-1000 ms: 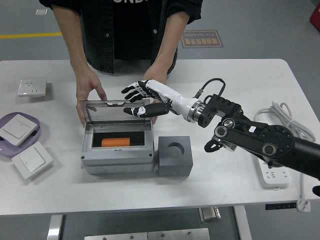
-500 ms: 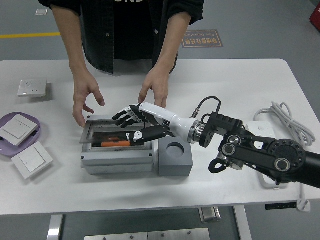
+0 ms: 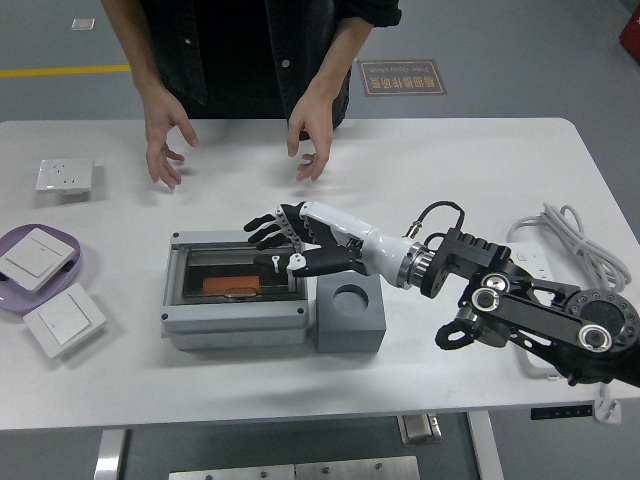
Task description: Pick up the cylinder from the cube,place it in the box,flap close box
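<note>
The grey box (image 3: pixel 235 322) stands left of centre with its windowed lid (image 3: pixel 178 272) lying flat on top. The orange cylinder (image 3: pixel 224 286) shows inside through the window. The grey cube (image 3: pixel 351 322) with an empty round hole stands against the box's right side. My right hand (image 3: pixel 262 245) reaches in from the right, its fingers spread and hovering just above the lid's right part, holding nothing. My left arm is out of view. The person's two hands (image 3: pixel 165 140) (image 3: pixel 311 135) hover open above the table's far side, apart from the box.
A purple plate (image 3: pixel 70 272) with a white switch on it sits at the left edge, another switch (image 3: pixel 63 319) in front of it, and a socket (image 3: pixel 64 175) behind. A power strip (image 3: pixel 545 352) and coiled cable (image 3: pixel 580 245) lie at the right.
The lid has come down from upright to flat on the box under my right hand. The person's hands have let go of the box and pulled back to the far side.
</note>
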Controlling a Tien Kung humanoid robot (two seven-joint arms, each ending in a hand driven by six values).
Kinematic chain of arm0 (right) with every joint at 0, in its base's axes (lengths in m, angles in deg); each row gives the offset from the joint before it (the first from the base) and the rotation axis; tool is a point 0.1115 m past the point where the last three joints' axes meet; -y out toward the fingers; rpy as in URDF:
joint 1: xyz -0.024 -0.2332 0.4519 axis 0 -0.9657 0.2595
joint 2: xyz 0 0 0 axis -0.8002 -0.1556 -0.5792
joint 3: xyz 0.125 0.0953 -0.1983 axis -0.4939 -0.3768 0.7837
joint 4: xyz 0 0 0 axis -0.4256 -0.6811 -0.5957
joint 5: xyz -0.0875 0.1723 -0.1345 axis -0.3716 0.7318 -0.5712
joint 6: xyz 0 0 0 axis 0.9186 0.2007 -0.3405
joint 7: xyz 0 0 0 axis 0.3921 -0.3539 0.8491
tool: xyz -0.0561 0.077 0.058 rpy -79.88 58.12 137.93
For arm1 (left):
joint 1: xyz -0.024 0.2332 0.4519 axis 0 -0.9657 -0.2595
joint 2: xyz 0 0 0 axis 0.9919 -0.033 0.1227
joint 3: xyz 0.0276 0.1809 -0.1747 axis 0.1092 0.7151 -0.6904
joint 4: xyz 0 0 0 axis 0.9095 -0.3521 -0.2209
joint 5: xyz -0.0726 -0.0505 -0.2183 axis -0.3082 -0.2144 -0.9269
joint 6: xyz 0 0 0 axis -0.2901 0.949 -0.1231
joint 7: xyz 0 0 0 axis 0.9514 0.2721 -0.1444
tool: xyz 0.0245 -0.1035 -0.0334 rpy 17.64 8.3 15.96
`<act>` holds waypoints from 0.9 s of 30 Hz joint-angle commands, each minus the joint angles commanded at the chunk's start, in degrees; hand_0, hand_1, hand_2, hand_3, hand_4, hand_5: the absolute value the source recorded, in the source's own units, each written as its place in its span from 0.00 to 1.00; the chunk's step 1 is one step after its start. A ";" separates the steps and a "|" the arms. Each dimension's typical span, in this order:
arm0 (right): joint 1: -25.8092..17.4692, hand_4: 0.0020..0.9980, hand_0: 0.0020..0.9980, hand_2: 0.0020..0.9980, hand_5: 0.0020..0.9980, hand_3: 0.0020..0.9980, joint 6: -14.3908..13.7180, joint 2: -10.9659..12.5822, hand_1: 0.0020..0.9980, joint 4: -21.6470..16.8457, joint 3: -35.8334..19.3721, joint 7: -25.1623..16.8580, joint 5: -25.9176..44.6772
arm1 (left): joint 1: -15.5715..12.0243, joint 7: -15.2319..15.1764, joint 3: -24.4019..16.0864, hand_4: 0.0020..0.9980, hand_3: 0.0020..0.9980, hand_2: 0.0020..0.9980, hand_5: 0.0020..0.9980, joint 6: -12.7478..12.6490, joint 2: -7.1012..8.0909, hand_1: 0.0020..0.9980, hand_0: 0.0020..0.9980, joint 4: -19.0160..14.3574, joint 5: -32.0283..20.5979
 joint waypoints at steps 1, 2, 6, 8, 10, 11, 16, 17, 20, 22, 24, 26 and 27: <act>-0.83 0.77 0.81 0.70 0.29 0.73 -0.19 0.48 0.71 -1.05 -1.47 0.36 -1.30 | -0.09 -0.02 0.33 0.72 0.71 0.68 0.39 -0.03 -0.02 0.68 0.67 0.04 -0.36; -1.61 0.77 0.81 0.70 0.29 0.73 -0.32 0.87 0.71 -1.92 -2.84 0.63 -2.40 | -0.15 -0.05 0.62 0.72 0.71 0.68 0.39 -0.05 -0.04 0.68 0.67 0.07 -0.66; -5.81 0.78 0.80 0.69 0.29 0.73 -0.83 1.92 0.71 -4.40 -9.16 1.03 -6.62 | -0.51 -0.15 1.79 0.72 0.71 0.68 0.38 -0.16 -0.25 0.68 0.67 0.18 -1.88; -8.03 0.78 0.80 0.69 0.29 0.73 -1.08 1.84 0.71 -4.67 -12.41 0.94 -7.92 | -0.74 -0.21 2.50 0.72 0.71 0.68 0.38 -0.23 -0.41 0.68 0.67 0.23 -2.58; -10.38 0.78 0.80 0.70 0.31 0.72 -1.05 1.50 0.71 -4.46 -15.70 0.41 -7.44 | -1.02 -0.29 3.25 0.72 0.71 0.68 0.38 -0.29 -0.56 0.68 0.67 0.28 -3.39; -11.57 0.78 0.80 0.70 0.31 0.72 -0.89 1.26 0.71 -4.34 -17.39 0.04 -6.74 | -1.18 -0.34 3.59 0.72 0.71 0.68 0.38 -0.30 -0.59 0.68 0.67 0.31 -3.81; -16.81 0.78 0.80 0.69 0.33 0.71 -0.21 0.97 0.70 -4.67 -24.79 -1.12 -4.50 | -1.80 -0.61 4.05 0.72 0.71 0.68 0.38 -0.26 -0.35 0.68 0.67 0.40 -4.80; -17.68 0.78 0.80 0.69 0.33 0.71 -0.12 1.07 0.70 -4.76 -26.08 -1.23 -4.28 | -1.83 -0.65 4.07 0.72 0.71 0.68 0.38 -0.24 -0.25 0.68 0.67 0.42 -4.92; -20.66 0.78 0.80 0.69 0.33 0.71 0.06 1.46 0.70 -4.92 -30.19 -1.63 -3.19 | -1.84 -0.79 3.94 0.72 0.71 0.68 0.38 -0.11 0.11 0.68 0.67 0.48 -5.12; -22.92 0.78 0.80 0.69 0.33 0.71 0.50 1.61 0.70 -4.97 -32.84 -2.19 -0.99 | -1.84 -0.83 3.73 0.72 0.71 0.68 0.38 -0.02 0.34 0.68 0.67 0.49 -5.11; -24.82 0.78 0.80 0.69 0.33 0.71 0.92 1.53 0.70 -5.08 -35.16 -2.72 1.23 | -1.90 -0.82 3.66 0.72 0.71 0.68 0.38 0.04 0.48 0.68 0.67 0.50 -5.18; -26.58 0.78 0.80 0.69 0.33 0.71 1.10 1.08 0.70 -5.18 -37.54 -3.19 2.73 | -1.93 -0.79 3.54 0.72 0.71 0.68 0.38 0.14 0.67 0.68 0.67 0.49 -5.22; -27.13 0.77 0.79 0.69 0.34 0.71 1.13 0.81 0.70 -5.16 -38.44 -3.34 3.07 | -1.91 -0.77 3.58 0.72 0.71 0.68 0.38 0.18 0.78 0.68 0.67 0.49 -5.25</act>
